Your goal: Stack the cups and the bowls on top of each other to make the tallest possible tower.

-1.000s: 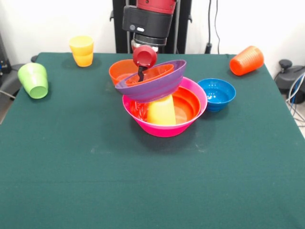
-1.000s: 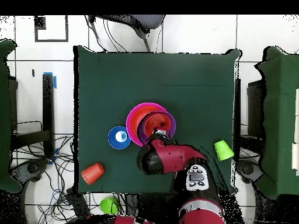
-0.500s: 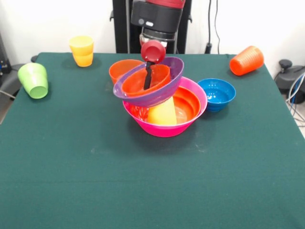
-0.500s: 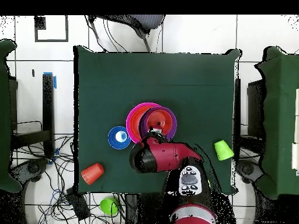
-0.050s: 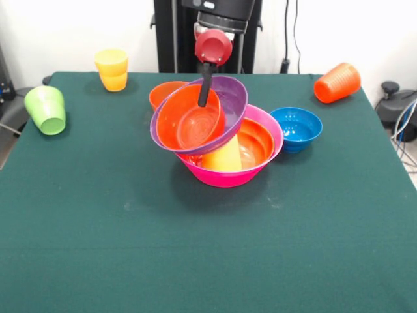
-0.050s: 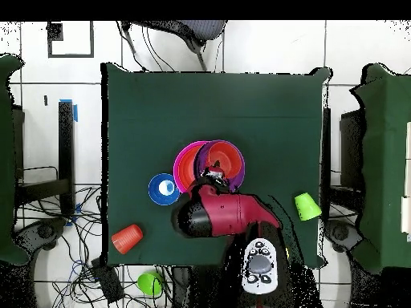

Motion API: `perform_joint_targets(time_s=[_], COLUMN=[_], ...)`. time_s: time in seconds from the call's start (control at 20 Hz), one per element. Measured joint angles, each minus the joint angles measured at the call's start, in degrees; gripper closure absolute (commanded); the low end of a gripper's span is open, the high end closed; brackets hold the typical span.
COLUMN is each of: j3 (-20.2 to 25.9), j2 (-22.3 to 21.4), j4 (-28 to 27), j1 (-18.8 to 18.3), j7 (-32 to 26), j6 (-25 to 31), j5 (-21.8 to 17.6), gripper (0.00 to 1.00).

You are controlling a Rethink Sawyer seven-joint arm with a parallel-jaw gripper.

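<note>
**Purple bowl tipped up on the pile**

From the front, the tool (image 5: 206,91) reaches down into the purple bowl (image 5: 229,91), and I cannot tell how wide it stands or whether it holds the rim. That bowl leans steeply, its mouth towards the camera, with an orange bowl (image 5: 190,120) nested inside. Both rest on a yellow cup (image 5: 223,156) standing in the pink bowl (image 5: 229,177) mid-tabletop (image 5: 195,254). A blue bowl (image 5: 297,128) sits just beside the pink one.

From above, the red arm (image 6: 225,215) covers part of the pile. The pink bowl's rim (image 6: 180,159) shows beside the purple bowl. The green cup (image 6: 305,206) lies near the tabletop's edge, well apart.
</note>
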Motion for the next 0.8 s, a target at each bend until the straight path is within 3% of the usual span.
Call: perform_joint_targets(time_s=[0.8], j3=[0.0], j2=[-1.5], j4=[0.2], j1=[1.0], j7=[0.0], j6=[0.0], j5=[0.4], gripper=[0.00])
